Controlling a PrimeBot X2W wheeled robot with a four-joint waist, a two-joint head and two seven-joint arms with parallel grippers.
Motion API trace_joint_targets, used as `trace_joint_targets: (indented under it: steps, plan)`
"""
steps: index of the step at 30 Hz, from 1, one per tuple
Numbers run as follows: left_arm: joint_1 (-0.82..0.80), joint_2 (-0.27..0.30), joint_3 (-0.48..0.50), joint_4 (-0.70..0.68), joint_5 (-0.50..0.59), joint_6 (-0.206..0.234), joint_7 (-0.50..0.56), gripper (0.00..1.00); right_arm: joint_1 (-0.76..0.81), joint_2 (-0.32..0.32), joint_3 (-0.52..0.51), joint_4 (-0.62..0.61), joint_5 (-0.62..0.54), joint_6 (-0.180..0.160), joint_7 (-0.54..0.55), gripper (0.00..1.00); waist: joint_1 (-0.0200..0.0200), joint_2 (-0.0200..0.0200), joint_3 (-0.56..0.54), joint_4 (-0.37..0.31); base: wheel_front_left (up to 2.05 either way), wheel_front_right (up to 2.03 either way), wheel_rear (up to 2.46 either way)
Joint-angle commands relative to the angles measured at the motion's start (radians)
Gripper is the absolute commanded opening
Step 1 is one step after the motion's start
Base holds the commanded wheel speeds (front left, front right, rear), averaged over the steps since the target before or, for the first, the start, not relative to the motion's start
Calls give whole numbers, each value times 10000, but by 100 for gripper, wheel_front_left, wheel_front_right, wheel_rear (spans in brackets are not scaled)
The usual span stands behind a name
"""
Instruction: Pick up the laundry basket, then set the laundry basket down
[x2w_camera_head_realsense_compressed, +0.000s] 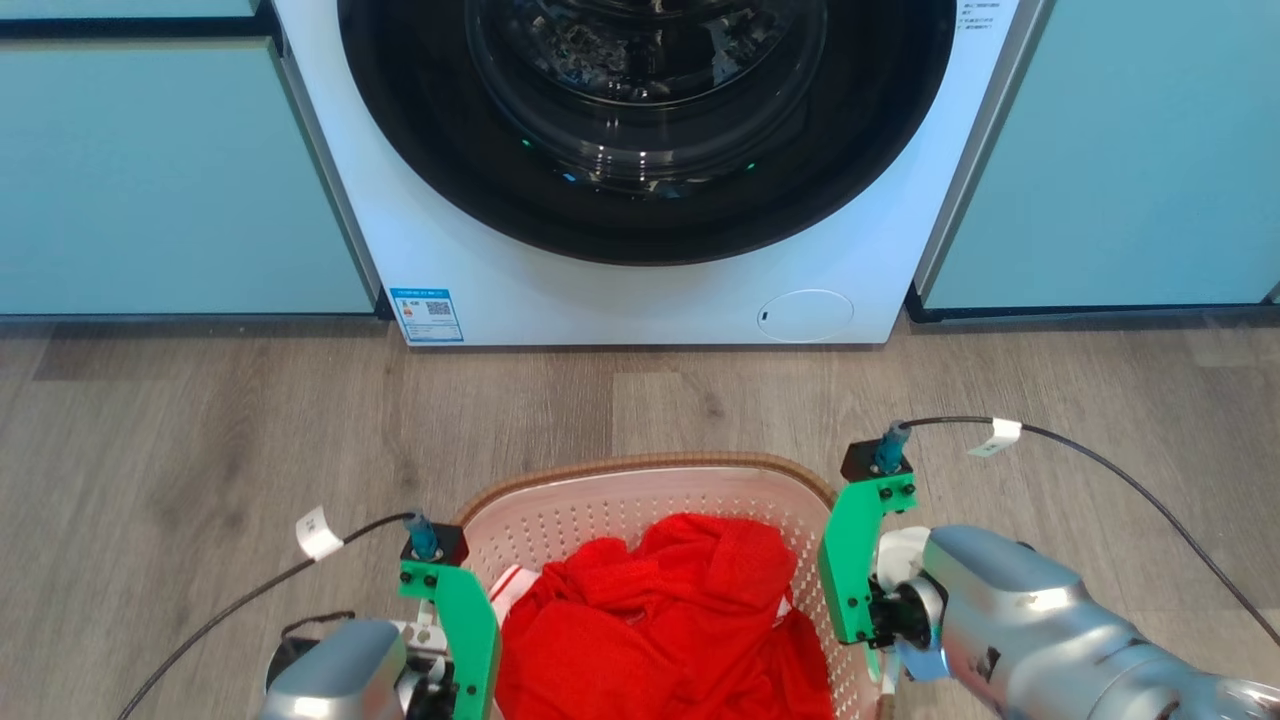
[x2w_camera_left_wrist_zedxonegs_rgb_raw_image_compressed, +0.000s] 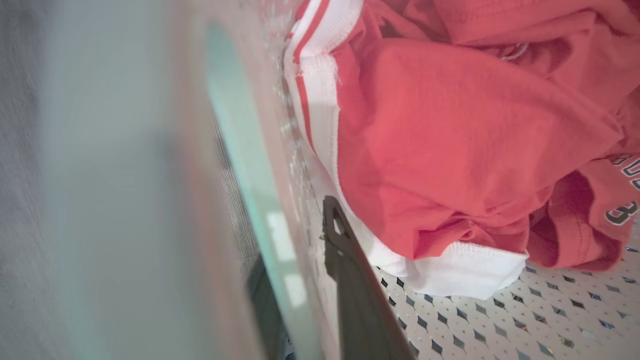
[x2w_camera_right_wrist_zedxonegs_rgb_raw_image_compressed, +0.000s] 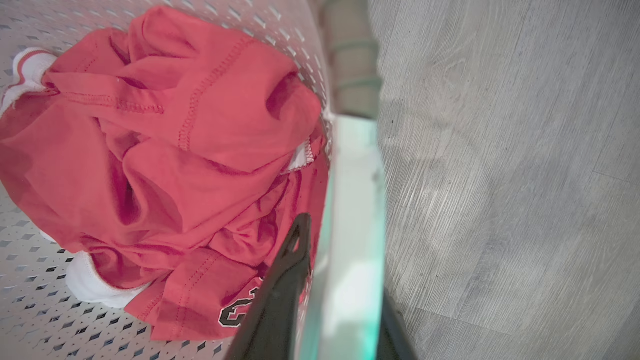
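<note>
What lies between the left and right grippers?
The laundry basket holding red clothing spans that gap in the head view. The left gripper and right gripper each straddle a side wall in their wrist views.

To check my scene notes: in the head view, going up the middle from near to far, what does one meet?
red clothing → far rim of the laundry basket → wooden floor → washing machine

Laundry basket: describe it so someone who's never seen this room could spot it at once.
Find the white front-loading washing machine between pale blue cabinets. Directly in front of it, over the grey wood floor, is the laundry basket. It alone is pink perforated plastic with a brown woven-look rim, heaped with red clothing.
</note>
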Motion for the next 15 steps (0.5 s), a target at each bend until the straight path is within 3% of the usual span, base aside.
trace_joint_targets:
  steps: [1,15]
  plan:
    - [-467,134,-185,-112,25,-168,-19,0,-495,73,-53,-201,-2,73,-222,0,1,0,2,-4,0,0,0]
    - [-590,111,-609,4,-408,-169,-182,0,-566,30,-40,-187,-7,73,-231,0,1,0,9,53,0,0,0]
